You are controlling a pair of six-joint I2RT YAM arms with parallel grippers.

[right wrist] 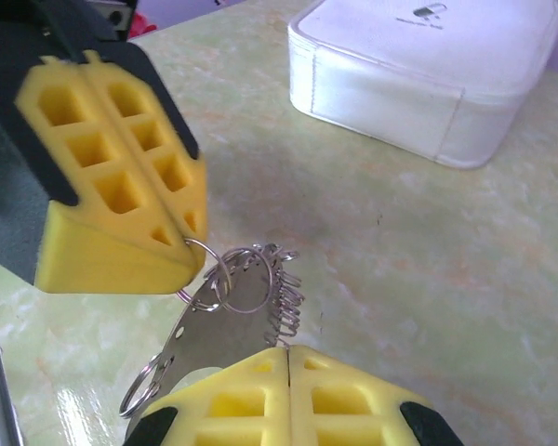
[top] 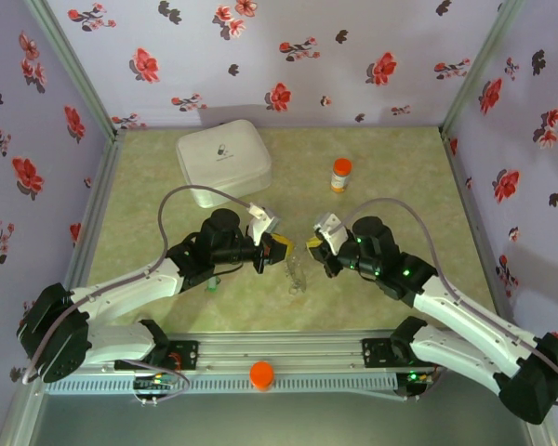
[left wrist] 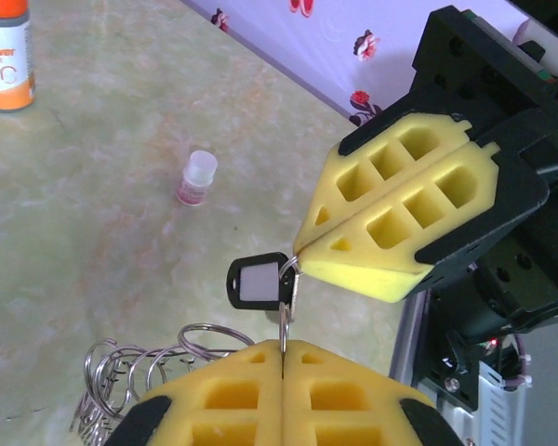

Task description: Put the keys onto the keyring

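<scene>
Steel loops of the keyring (right wrist: 260, 279) hang bunched mid-frame above the desk (right wrist: 428, 279), between two clenched pincers. The left pincer (right wrist: 188, 240) nips a loop from the upper left and the right pincer (right wrist: 288, 353) grips the black-headed key's small ring from the bottom edge. The black-headed key (left wrist: 258, 282) dangles between them. A green speck, probably the green-headed key (top: 211, 285), lies on the desk at lower left. Threading likely wants one loop held taut and its gap eased open slowly. The orange-capped bottle (left wrist: 5, 56), upper left, reads "Power".
</scene>
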